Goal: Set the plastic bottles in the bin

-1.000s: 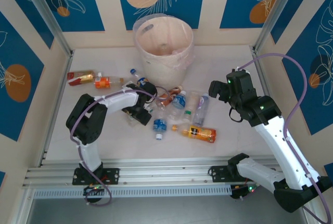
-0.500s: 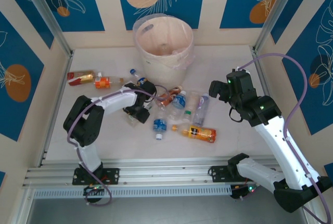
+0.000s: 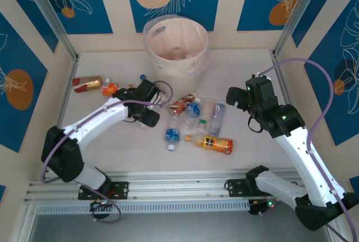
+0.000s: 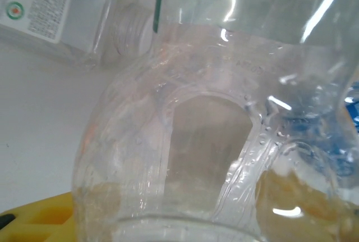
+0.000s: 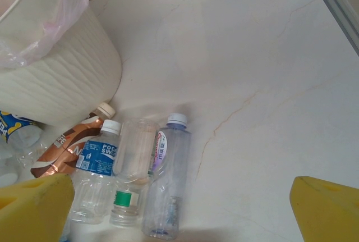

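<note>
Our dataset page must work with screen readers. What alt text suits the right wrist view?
Several plastic bottles lie side by side on a pale table beside the cream bin with its clear liner. The right end effector is open and empty, its yellow fingertips in the bottom corners.

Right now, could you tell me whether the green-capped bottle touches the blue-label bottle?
Touching. In the right wrist view the green-capped bottle lies flush against the blue-label bottle, no gap between them.

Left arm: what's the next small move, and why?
Likely lift the left gripper and swing it toward the bin: a clear bottle sits right up against its wrist camera, apparently gripped, and the bin stands just beyond, its mouth open.
</note>
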`<state>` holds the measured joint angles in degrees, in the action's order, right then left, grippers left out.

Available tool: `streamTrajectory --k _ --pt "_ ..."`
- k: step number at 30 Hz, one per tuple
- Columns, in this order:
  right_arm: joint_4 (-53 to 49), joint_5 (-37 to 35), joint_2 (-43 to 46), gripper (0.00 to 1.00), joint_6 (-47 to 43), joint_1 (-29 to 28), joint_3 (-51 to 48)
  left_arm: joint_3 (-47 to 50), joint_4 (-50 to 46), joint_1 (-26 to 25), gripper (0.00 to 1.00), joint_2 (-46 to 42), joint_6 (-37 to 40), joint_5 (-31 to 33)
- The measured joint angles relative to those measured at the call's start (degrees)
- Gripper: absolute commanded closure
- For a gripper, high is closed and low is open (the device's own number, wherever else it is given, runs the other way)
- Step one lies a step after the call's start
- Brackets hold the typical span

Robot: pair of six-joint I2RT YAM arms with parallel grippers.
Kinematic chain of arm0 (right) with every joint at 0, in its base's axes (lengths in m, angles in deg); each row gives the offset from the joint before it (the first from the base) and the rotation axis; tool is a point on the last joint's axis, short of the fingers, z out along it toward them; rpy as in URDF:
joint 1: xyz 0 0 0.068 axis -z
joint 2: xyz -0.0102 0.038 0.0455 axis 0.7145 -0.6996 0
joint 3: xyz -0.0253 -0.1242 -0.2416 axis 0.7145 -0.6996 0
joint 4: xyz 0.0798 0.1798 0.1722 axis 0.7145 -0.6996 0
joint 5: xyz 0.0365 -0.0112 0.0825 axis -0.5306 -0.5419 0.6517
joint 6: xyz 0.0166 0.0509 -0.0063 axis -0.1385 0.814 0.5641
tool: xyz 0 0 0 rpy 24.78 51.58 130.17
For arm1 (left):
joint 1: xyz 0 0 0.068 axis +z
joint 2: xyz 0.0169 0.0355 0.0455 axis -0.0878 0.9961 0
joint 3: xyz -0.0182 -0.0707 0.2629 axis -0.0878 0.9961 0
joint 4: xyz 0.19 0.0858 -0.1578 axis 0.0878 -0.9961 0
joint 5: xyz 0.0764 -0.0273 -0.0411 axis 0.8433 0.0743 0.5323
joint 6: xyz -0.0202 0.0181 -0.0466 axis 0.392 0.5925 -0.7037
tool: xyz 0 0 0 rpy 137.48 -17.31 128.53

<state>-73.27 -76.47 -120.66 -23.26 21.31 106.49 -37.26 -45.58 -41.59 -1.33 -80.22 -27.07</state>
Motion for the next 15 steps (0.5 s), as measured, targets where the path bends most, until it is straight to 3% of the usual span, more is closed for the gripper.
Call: streamTrajectory --k 7,15 --pt "0.0 0.0 0.0 0.01 0.0 0.1 -0.7 -1.2 -0.7 0.0 0.39 -9.4 -0.2 -1.4" --pt "0.0 0.0 0.7 0.01 0.0 0.2 -0.7 -11.1 -0.8 0.0 0.39 -10.1 -0.2 -0.3"
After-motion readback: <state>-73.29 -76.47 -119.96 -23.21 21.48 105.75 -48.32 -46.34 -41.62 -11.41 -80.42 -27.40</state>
